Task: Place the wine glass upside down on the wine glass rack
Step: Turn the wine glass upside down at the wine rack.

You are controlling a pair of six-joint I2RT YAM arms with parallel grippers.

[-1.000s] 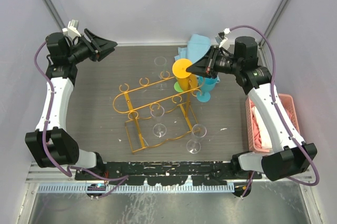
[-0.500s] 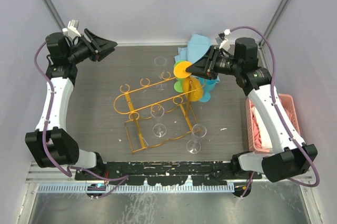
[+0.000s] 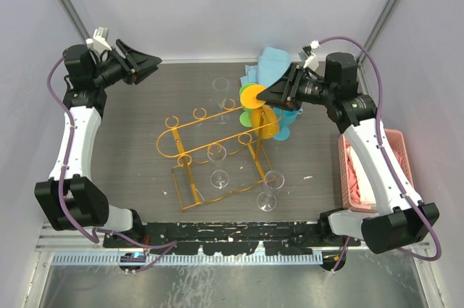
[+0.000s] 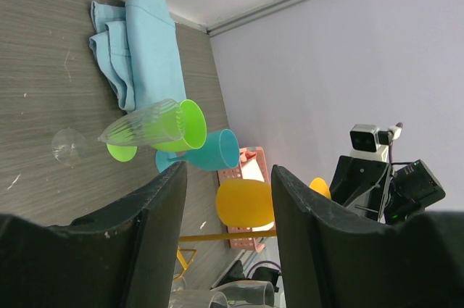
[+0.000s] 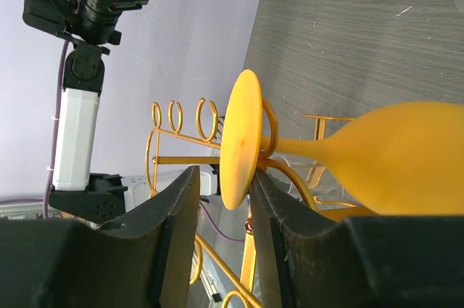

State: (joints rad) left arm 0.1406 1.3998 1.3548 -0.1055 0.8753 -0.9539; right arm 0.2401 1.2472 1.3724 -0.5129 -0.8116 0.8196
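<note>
With R gripper point(image 3: 263, 95) parted round glass point(image 5: 384, 156) foot & L gripper point(image 3: 156, 61) open, could snag foot backing off, yanking glass off rack point(image 3: 210, 143).

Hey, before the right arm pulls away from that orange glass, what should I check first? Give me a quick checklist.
1. Orange wine glass hangs upside down, foot on top: ok.
2. Its stem sits inside a hook loop of the wine glass rack: ok.
3. Right end effector has its jaws parted around the foot: ok.
4. Right fingers fully clear of the foot: cannot tell.
5. Left end effector is open, holds nothing and is away from the rack: ok.
</note>
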